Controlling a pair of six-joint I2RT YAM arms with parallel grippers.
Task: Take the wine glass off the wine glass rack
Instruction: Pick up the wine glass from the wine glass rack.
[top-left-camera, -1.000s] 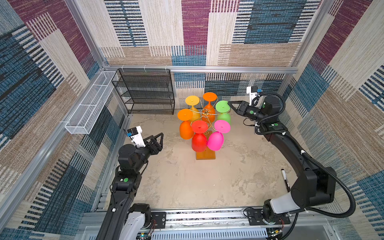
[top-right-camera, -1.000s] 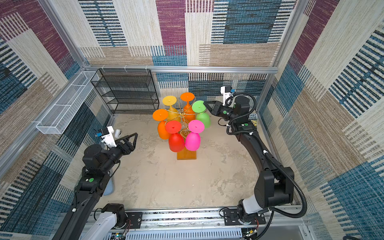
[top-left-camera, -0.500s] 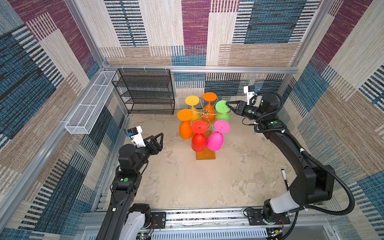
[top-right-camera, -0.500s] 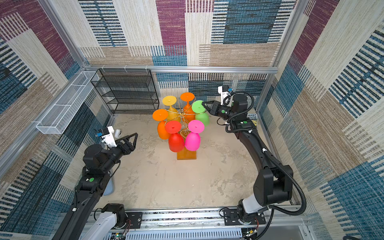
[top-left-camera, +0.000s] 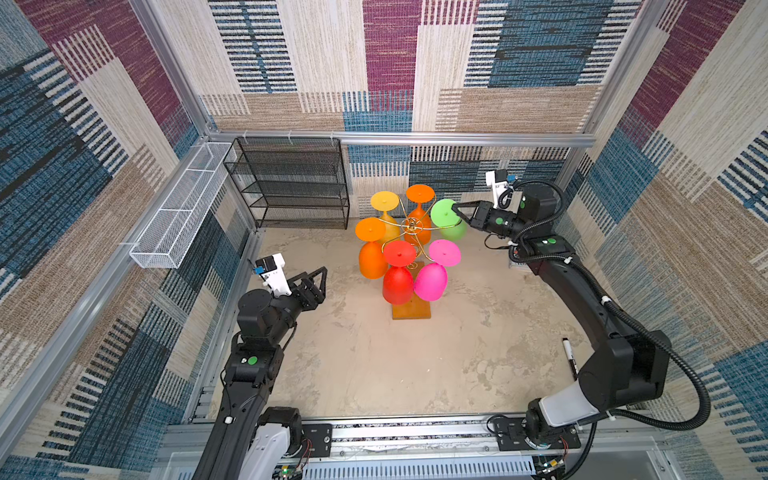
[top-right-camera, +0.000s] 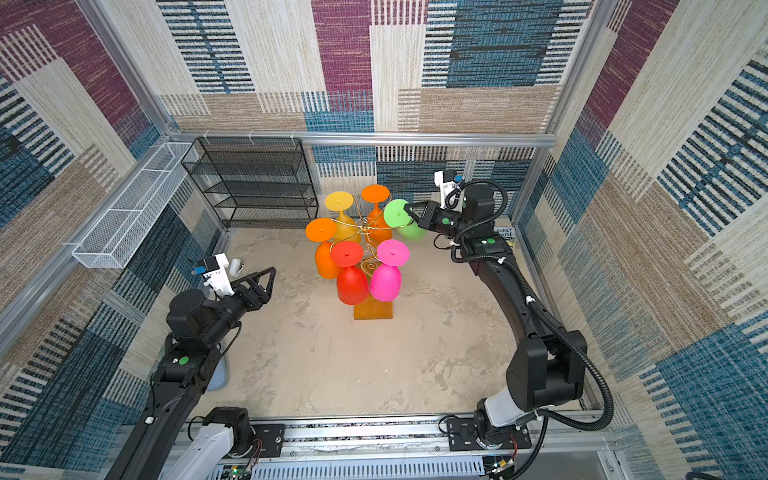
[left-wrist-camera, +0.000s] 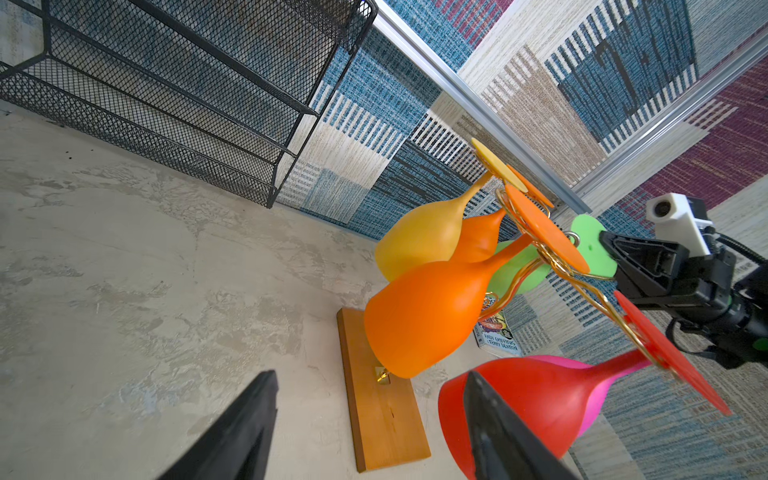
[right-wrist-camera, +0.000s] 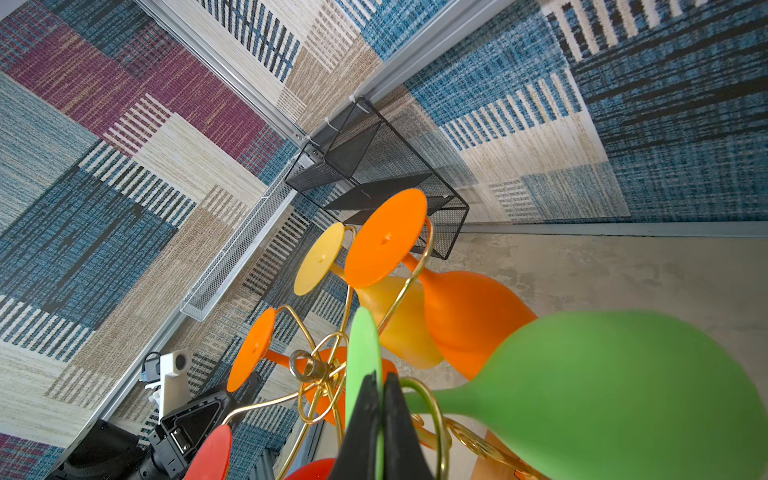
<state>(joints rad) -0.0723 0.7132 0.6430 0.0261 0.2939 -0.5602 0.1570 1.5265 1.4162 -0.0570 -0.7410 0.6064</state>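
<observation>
The wine glass rack (top-left-camera: 410, 309), gold wire on an orange-brown wooden base, stands mid-floor in both top views with several coloured glasses hanging bowl-down. At its back right hangs the green wine glass (top-left-camera: 442, 212). My right gripper (top-left-camera: 454, 206) is shut on the rim of that glass's flat foot. In the right wrist view its black fingers (right-wrist-camera: 365, 415) pinch the green disc edge-on, with the green bowl (right-wrist-camera: 623, 395) beside them and a gold wire loop round the stem. My left gripper (top-left-camera: 320, 276) hangs open to the left of the rack, touching nothing; it also shows as the left gripper (left-wrist-camera: 370, 376) in its wrist view.
A black mesh shelf unit (top-left-camera: 291, 183) stands against the back wall, and a white wire basket (top-left-camera: 178, 208) hangs on the left wall. A black marker (top-left-camera: 570, 357) lies on the floor by the right arm. A small book (top-right-camera: 505, 233) lies in the back right corner.
My right gripper has closed on the green glass's foot. The left arm has not moved.
</observation>
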